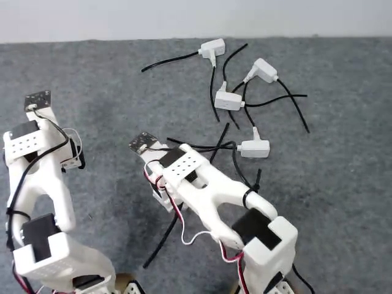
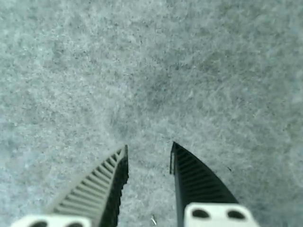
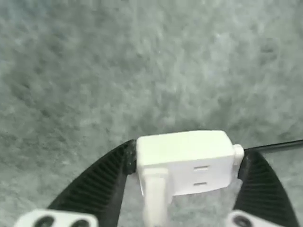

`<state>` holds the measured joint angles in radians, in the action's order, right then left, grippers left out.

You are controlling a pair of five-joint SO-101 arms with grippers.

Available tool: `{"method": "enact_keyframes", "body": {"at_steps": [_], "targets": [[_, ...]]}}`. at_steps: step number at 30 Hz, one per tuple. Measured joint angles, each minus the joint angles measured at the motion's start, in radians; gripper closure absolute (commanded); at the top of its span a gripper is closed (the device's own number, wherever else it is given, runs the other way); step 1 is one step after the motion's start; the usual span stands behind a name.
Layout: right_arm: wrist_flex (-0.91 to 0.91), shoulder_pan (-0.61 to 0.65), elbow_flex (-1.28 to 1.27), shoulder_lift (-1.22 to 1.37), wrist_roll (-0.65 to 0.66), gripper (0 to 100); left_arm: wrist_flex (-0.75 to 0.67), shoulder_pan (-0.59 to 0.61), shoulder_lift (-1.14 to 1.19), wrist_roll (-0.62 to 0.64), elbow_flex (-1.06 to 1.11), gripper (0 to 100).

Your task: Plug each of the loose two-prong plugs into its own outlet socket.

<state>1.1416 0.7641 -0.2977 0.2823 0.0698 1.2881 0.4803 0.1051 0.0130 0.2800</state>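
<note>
1. Right tool point(image 3: 189, 155) pinches a white outlet socket point(image 3: 182, 142) by its ends, low over the table point(image 3: 94, 56).
2. Left tool point(image 2: 149, 147) hangs nearly shut, holding nothing.
3. Watch out: a plug point(image 1: 212, 48) pushed in could pivot the socket in that grip, and its cord point(image 3: 277, 145) may tug.

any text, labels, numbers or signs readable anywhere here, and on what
No readable text anywhere.
Socket in the right gripper: two slots, no print.
White connectors on the carpet: no marks to be seen.
Camera boards: any marks too small to read.
</note>
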Motion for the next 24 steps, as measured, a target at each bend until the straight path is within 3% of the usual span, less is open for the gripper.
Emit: {"method": "enact_keyframes", "body": {"at_steps": [17, 24], "targets": [[0.061, -0.299, 0.006, -0.084, 0.089, 68.9, 0.000, 0.000, 0.000, 0.000, 0.000, 86], [0.127, -0.288, 0.006, -0.172, 0.141, 68.8, -0.002, 0.000, 0.000, 0.000, 0.000, 86]]}}
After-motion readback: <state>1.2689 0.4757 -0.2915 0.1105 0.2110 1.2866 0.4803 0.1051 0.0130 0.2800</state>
